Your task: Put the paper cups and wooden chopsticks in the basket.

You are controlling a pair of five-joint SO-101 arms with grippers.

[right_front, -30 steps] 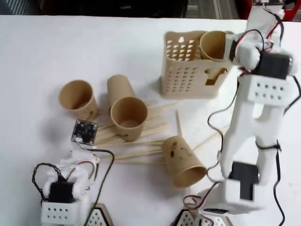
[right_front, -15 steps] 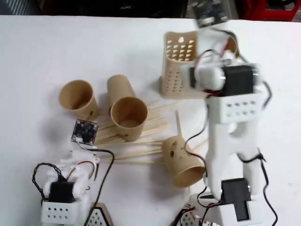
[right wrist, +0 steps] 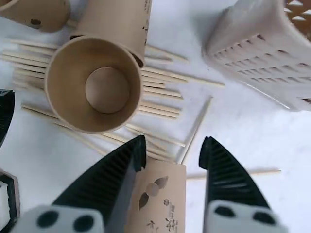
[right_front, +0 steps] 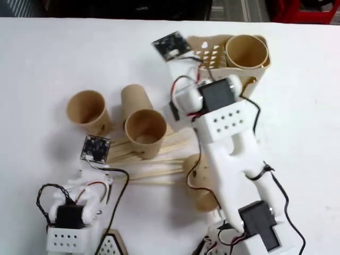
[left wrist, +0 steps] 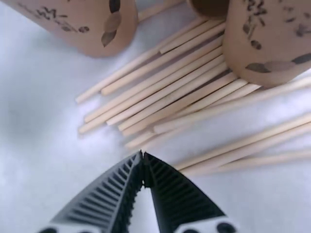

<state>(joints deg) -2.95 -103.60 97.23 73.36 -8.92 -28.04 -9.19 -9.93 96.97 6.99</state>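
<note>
**Right pincer spread over a fallen cup, left pincer pinched shut**

The right gripper point(right wrist: 172, 148) has its two black, ribbed, wedge-shaped fingers well apart and grips nothing. The fallen cup point(right wrist: 156, 200), tan paper printed with small leaves, lies on its side in the gap beneath them. In the high view the white plastic arm covers half of that cup.

The left gripper point(left wrist: 143, 158) has its ridged black fingers pressed tip to tip, empty, just short of the wooden chopsticks point(left wrist: 184, 92). These are thin, pale, round sticks fanned loosely on the smooth white table point(right_front: 48, 58).

The upright cup point(right wrist: 95, 90) stands on the sticks with its round mouth open. The tipped cup point(right_front: 134, 95) lies on its side, touching it from behind. The lone cup point(right_front: 87, 111) stands upright, apart to one side.

The basket point(right_front: 208, 54) is cream plastic with rows of punched holes and rounded corners. It stands at the far side of the table and holds the basketed cup point(right_front: 246, 51) upright in one corner
</note>
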